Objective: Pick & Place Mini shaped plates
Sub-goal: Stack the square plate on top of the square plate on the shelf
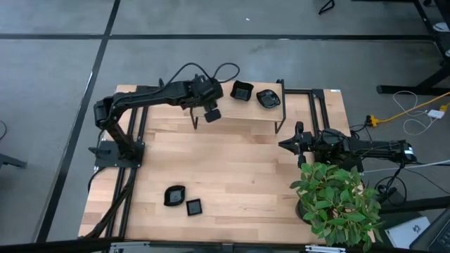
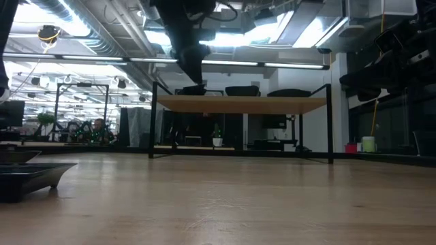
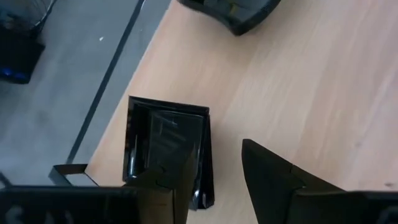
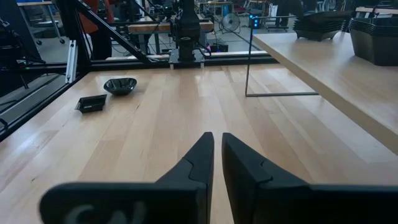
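Left end effector [image 1: 211,114] is part open over the rim of a square mini plate [image 3: 166,149], apparently just above the raised shelf's [image 1: 239,116] front edge. Right end effector [image 1: 287,145], fingers nearly closed, waits over open table [image 1: 232,176].

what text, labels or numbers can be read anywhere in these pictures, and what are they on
No text reads clearly in any view.
Pale embossed marks on the right arm's dark two-finger tool, seen at the near edge of the right wrist view: cut off, unreadable.
Similar faint marks on the left arm's dark tool: unreadable.
The glossy black square mini plate under the left tool shows only reflections, no print.
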`<state>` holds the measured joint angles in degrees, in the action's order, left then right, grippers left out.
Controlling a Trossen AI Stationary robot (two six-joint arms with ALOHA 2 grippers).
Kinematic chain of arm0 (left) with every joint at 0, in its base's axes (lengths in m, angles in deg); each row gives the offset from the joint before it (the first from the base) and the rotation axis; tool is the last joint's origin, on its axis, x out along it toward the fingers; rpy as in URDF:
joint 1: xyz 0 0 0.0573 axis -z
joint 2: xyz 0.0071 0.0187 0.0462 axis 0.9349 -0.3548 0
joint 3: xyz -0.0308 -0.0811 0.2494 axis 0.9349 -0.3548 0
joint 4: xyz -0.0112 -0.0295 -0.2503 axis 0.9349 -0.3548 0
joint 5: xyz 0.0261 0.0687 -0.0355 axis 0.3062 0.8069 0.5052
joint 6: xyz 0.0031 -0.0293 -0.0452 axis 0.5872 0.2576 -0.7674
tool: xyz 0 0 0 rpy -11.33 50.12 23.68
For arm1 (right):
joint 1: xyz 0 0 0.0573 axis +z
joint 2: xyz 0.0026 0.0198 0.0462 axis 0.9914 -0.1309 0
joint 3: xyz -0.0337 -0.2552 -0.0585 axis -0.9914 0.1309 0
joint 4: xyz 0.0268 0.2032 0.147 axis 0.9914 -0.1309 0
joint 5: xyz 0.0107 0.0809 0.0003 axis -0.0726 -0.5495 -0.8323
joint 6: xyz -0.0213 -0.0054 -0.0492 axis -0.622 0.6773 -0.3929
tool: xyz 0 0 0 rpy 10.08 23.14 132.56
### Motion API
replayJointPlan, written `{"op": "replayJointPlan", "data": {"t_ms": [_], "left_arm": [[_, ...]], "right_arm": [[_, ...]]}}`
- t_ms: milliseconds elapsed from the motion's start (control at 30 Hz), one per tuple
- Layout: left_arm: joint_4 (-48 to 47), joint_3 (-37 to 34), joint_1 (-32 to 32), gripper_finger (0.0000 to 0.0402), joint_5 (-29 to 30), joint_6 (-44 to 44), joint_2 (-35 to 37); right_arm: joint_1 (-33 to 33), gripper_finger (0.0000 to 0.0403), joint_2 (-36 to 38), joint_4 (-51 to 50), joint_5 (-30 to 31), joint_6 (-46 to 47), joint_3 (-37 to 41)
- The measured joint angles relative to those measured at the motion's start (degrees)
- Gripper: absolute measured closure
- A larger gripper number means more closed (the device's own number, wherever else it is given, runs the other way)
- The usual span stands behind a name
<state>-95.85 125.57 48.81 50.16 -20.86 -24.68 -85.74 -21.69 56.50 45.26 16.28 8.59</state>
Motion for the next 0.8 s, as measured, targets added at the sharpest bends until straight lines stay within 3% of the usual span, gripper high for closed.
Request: {"op": "replayJointPlan", "data": {"t_ms": [233, 400, 700, 800], "left_arm": [[1.16, -0.02, 0.02, 0.0274, 5.17, 3.86, -1.94], [1.38, -0.02, -0.19, 0.0279, 5.43, 3.93, -1.94], [1.23, -0.02, -0.30, 0.0390, 3.05, 3.61, -1.94], [1.54, -0.02, 0.19, 0.0396, 3.38, 3.08, -1.91]], "right_arm": [[0.00, 0.0369, 0.00, -0.02, 0.02, 0.01, 0.00], [0.02, 0.0369, 0.00, 0.00, 0.00, 0.01, 0.02], [0.01, 0.0369, 0.00, 0.00, 0.00, 0.01, 0.00], [0.01, 0.0369, 0.00, 0.00, 0.01, 0.01, 0.00]]}}
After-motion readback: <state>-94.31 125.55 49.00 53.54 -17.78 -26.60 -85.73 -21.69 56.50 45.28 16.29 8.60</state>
